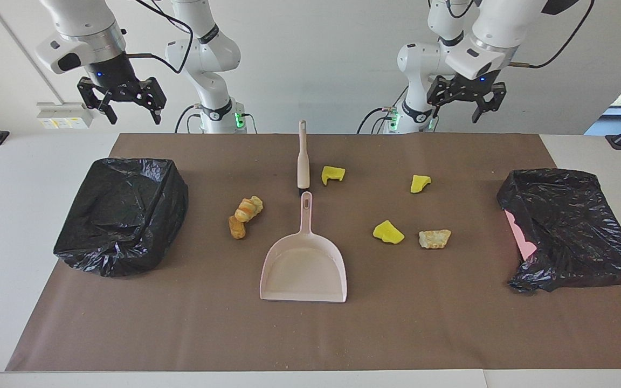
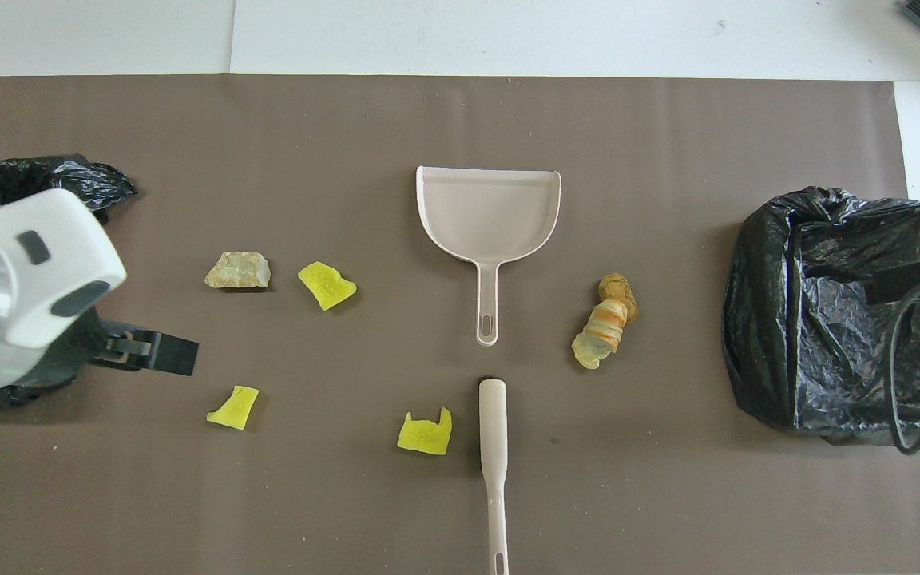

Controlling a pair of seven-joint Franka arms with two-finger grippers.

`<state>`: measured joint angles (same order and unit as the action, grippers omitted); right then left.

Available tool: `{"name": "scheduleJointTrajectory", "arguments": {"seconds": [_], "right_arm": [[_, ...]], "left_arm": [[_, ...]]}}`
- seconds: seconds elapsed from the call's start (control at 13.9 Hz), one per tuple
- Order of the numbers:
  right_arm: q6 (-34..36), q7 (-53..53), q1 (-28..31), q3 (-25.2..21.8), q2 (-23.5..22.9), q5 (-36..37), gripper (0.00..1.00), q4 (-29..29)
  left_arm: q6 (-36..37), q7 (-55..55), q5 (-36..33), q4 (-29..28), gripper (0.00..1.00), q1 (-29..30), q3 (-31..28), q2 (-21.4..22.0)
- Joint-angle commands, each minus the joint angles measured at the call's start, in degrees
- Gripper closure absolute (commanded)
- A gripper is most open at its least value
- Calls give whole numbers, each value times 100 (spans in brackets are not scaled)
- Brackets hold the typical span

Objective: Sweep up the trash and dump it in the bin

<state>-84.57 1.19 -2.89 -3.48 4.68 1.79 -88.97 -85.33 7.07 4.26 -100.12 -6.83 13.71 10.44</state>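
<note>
No text, label, brand or number can be read anywhere (neither view offers legible markings).
</note>
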Motion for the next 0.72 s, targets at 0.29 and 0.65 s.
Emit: {"name": "scheduleJointTrajectory", "arguments": {"seconds": [0.29,0.65], "right_arm": [[11,-5,34,23,156,-47,0,-173],[11,-5,34,23,156,-47,0,-182]], "left_arm": [[-1942,2050,338,-2327,0,-2258,18,618],[-3364,2815,567,-3039,0,-3472,9,-21]]}}
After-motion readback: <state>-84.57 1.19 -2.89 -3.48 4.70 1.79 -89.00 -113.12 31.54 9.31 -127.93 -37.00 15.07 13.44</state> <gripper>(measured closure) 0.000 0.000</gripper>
